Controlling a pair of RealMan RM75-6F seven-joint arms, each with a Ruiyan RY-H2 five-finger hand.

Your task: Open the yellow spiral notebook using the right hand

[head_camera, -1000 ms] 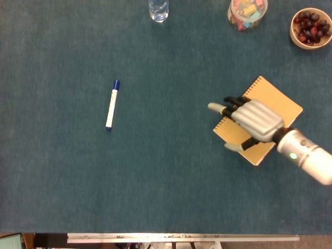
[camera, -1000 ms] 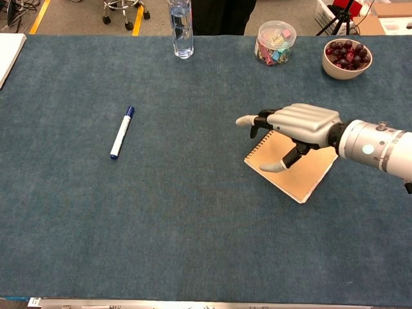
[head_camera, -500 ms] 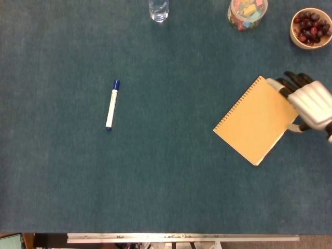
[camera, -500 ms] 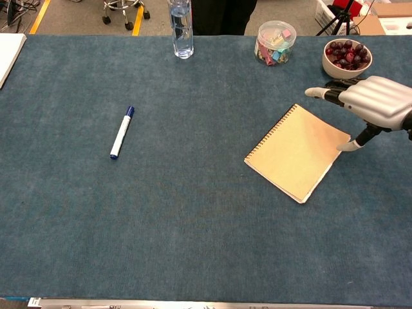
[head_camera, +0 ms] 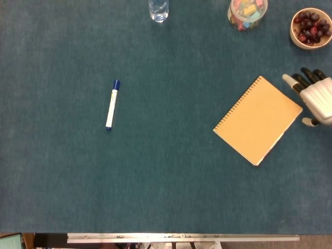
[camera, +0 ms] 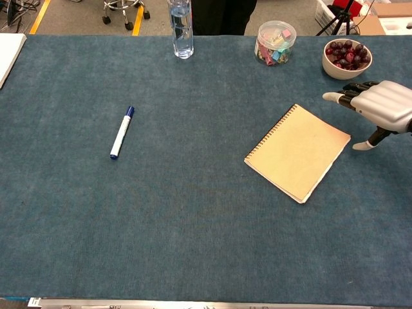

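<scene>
The yellow spiral notebook [head_camera: 258, 120] [camera: 298, 152] lies closed and flat on the blue table cover, its spiral along the upper-left edge. My right hand [head_camera: 315, 98] [camera: 380, 108] hovers just off the notebook's right corner, palm down, fingers spread, holding nothing. It does not touch the cover. My left hand is in neither view.
A blue-capped white marker [head_camera: 112, 104] [camera: 121, 132] lies at the left. Along the far edge stand a water bottle [camera: 181, 28], a jar of coloured clips [camera: 275, 42] and a bowl of dark red fruit [head_camera: 309, 27] [camera: 347, 57], the bowl close behind my right hand.
My right hand has drawn back to the right, from over the notebook's spiral side to beyond its right corner. The notebook has stayed closed and in place.
</scene>
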